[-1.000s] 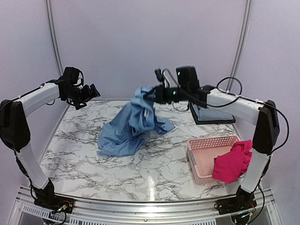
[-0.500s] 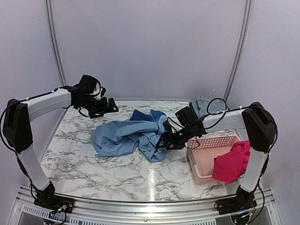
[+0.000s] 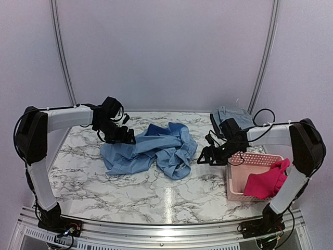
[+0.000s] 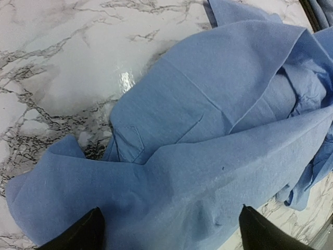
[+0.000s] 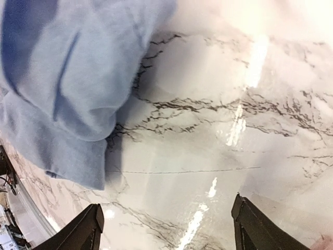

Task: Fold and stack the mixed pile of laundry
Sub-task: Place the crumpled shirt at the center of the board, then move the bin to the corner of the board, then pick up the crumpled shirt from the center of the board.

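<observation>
Blue shirt (image 3: pixel 151 148) crumpled: soft, light, likely slips (no stiff edge); pinch a hem corner. Left gripper (image 3: pixel 126 138) and right gripper (image 3: pixel 203 158) spread, empty

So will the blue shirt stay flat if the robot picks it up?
Probably not. The blue shirt lies crumpled in soft folds, so it would likely droop. It looks thin, so probably light. Pushed, it may bunch up, not slide.

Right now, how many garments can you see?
3: blue shirt crumpled mid-table, red garment hanging over the basket rim, folded grey-blue piece at back right. More may hide in the basket.
</observation>
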`<state>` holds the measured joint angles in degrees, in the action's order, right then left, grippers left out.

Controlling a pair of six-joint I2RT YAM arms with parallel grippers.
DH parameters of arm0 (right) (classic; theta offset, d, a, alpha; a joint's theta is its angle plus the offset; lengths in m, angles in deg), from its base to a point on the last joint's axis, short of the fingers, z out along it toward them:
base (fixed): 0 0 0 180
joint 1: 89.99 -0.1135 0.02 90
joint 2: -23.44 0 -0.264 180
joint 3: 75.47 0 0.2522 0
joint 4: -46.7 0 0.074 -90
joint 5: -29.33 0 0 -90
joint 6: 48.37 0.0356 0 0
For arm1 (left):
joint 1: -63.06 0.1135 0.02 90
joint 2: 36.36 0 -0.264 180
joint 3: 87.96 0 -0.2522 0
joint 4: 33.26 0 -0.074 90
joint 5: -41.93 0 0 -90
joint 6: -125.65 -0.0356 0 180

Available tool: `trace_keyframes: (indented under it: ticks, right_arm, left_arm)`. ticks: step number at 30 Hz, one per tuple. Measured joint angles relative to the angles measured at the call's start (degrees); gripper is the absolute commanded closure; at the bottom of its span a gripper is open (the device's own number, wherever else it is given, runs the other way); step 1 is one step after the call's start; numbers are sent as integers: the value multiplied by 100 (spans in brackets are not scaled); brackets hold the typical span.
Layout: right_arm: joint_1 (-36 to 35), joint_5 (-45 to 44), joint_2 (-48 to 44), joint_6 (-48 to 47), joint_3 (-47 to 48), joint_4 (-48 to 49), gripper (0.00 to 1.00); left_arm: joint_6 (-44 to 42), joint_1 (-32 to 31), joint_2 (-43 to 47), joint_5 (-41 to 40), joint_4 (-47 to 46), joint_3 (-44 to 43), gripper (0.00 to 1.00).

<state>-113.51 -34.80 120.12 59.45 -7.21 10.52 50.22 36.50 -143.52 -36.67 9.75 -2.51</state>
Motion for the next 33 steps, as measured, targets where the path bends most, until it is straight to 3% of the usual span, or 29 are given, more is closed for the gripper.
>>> trace_keyframes:
  ticks: [4, 11, 12, 17, 19, 21, 23, 25, 28, 33]
  right_arm:
    - [-59, 168, -122, -162, 435, -173, 17]
    - [-295, 225, 492, -247, 2562, -164, 18]
    - [-315, 199, 651, -251, 2767, -168, 18]
    - [-352, -155, 1515, -267, 3410, -496, 17]
    - [-352, -391, 1904, -269, 3692, -767, 24]
    - [-352, -533, 2159, -289, 3884, -944, 40]
    - [-352, -586, 2288, -341, 3982, -1054, 64]
    - [-352, -557, 2306, -367, 4022, -1169, 81]
    - [-352, -455, 2291, -439, 4092, -1193, 98]
    - [-354, -221, 2212, -527, 4135, -1193, 100]
  left_arm:
    - [-304, -94, -72, 9, 223, 11, 43]
    - [-809, -114, 35, 374, 485, 142, 96]
    - [-874, -136, 116, 420, 514, 236, 100]
    - [-1121, -686, 623, 393, 697, 673, 100]
    - [-1257, -1058, 844, 289, 741, 817, 76]
    - [-1419, -1370, 1021, 157, 772, 938, 54]
    - [-1451, -1617, 1161, 96, 850, 999, 30]
    - [-1351, -1606, 1274, 70, 815, 1010, 8]
    - [-1086, -1158, 1478, -15, 584, 1014, 1]
    - [-752, -518, 1126, -658, 293, 407, 1]
